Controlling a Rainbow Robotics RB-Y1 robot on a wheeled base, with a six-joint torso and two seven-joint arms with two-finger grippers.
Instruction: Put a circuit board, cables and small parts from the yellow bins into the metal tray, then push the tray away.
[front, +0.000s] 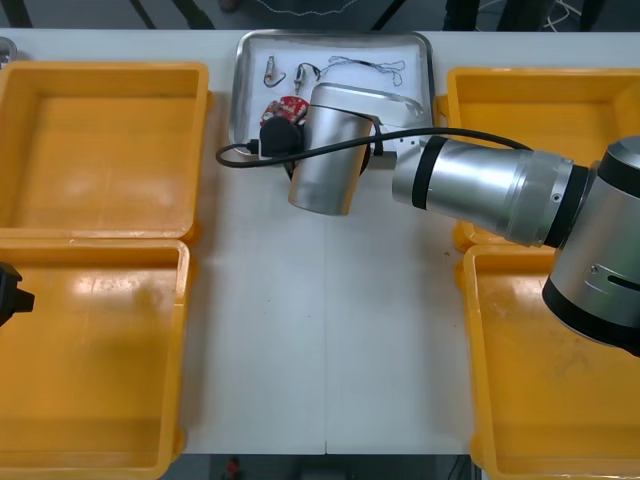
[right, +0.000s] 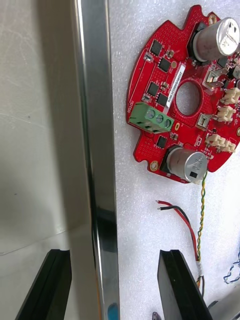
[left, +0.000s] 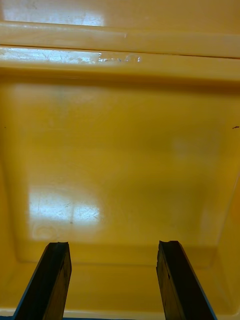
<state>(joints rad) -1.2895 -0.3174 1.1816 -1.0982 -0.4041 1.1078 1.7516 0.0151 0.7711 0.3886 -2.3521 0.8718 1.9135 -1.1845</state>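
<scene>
The metal tray lies at the table's far middle, white inside. In it rest a round red circuit board, thin cables and small metal parts. My right arm reaches over the tray's near edge. In the right wrist view the right gripper is open and straddles the tray's shiny rim, one finger inside and one outside. The circuit board lies just ahead of the inner finger, with a red and black cable and a yellow twisted cable beside it. My left gripper hangs open over the near left yellow bin.
Two yellow bins stand on the left and two on the right, all bare inside where visible. The left gripper shows at the left edge. A strip of white table runs between the bins.
</scene>
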